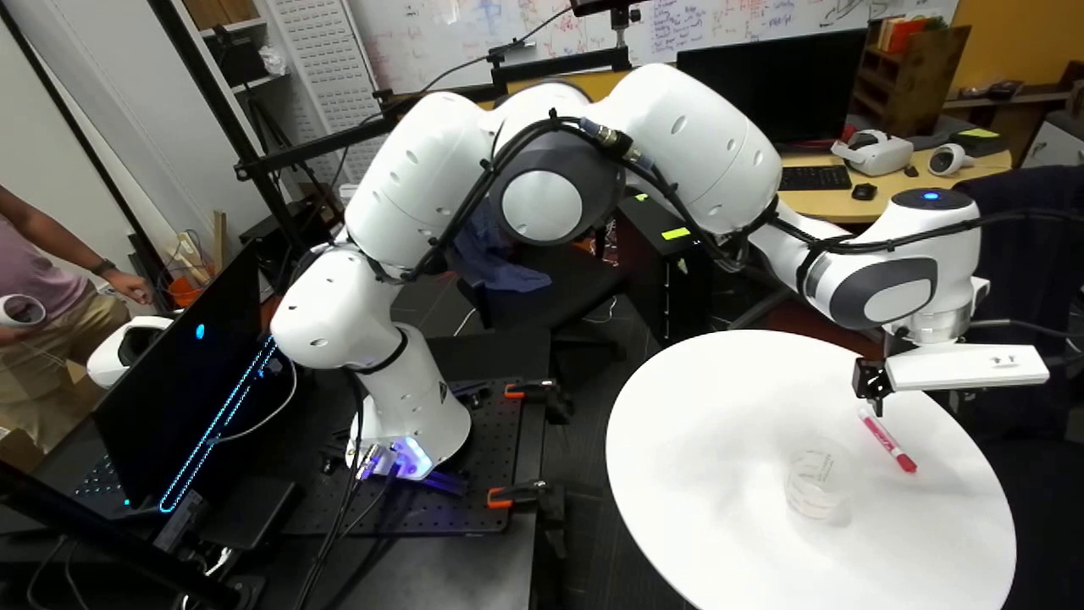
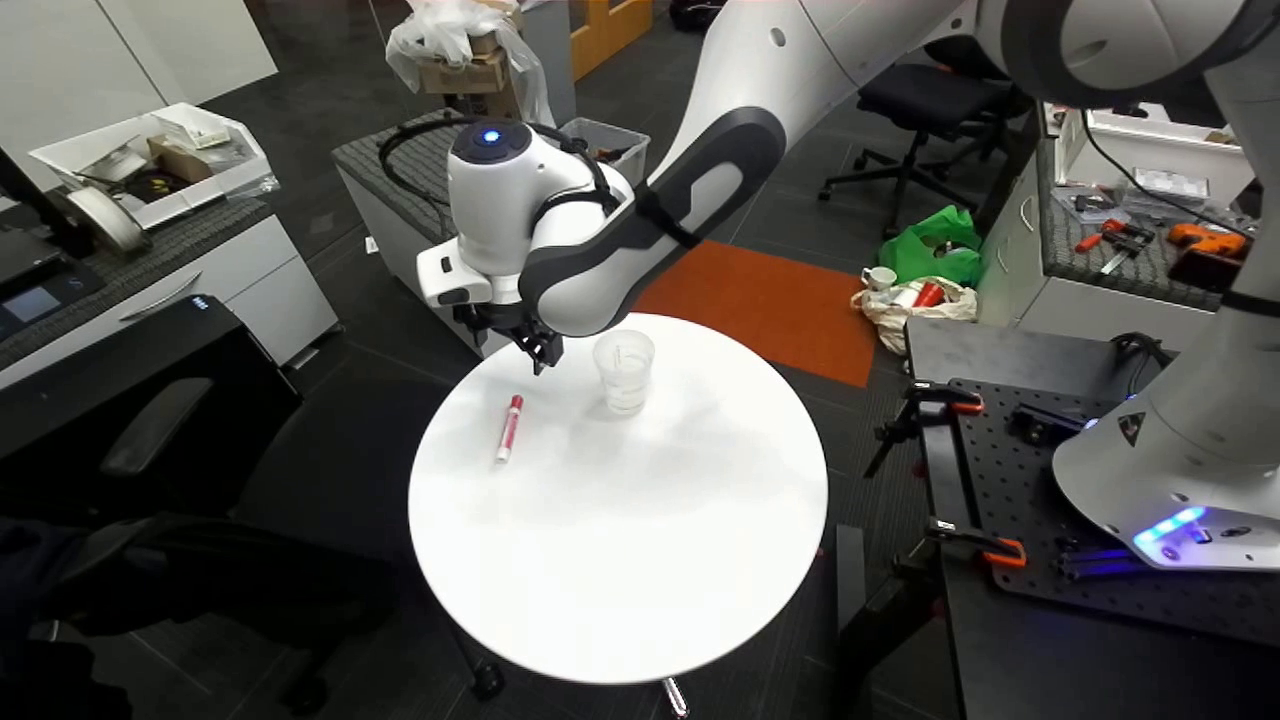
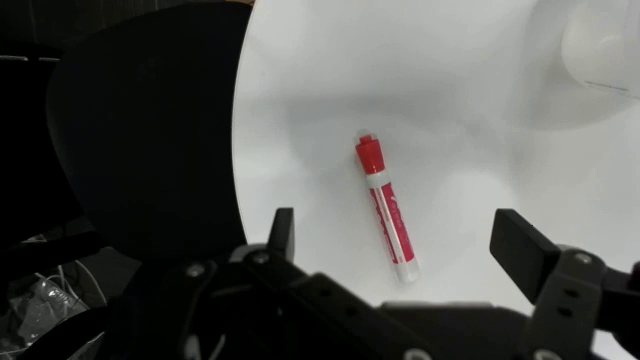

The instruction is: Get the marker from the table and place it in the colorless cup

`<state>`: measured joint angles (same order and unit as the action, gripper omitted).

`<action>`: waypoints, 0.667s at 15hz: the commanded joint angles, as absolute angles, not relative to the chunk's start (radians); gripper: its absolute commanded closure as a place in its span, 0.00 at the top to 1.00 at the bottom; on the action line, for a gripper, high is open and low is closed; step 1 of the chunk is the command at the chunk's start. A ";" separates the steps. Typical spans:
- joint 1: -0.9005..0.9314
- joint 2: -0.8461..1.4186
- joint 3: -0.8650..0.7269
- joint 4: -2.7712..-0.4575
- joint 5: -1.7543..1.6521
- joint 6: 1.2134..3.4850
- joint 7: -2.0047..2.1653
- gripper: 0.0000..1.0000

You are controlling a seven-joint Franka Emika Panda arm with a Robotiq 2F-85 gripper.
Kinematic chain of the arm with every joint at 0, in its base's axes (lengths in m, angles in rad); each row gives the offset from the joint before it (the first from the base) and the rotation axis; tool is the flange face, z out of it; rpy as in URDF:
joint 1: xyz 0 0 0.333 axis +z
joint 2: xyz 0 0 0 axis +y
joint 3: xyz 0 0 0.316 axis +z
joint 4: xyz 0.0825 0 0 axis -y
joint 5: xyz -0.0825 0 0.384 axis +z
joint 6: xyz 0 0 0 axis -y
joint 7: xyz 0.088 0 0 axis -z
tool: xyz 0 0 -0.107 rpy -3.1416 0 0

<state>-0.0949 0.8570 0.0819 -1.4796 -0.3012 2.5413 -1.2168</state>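
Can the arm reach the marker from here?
Likely yes: the gripper hangs open above the table, the wrist view shows the marker uncovered, and the cup stands off to one side.

Both exterior views angled down, opposite sides, sharing the table point(image 2: 620, 560), wrist view close above marker point(image 3: 389, 210)

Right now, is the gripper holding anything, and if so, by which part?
Nothing is held: the gripper stands open, and the marker lies on the white table.
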 commanded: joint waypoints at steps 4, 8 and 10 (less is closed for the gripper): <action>-0.068 0.937 0.093 -1.333 -0.279 2.370 -1.269 1.00; -0.054 0.990 0.087 -1.249 -0.280 2.313 -1.290 1.00; -0.050 1.015 0.086 -1.212 -0.278 2.284 -1.295 1.00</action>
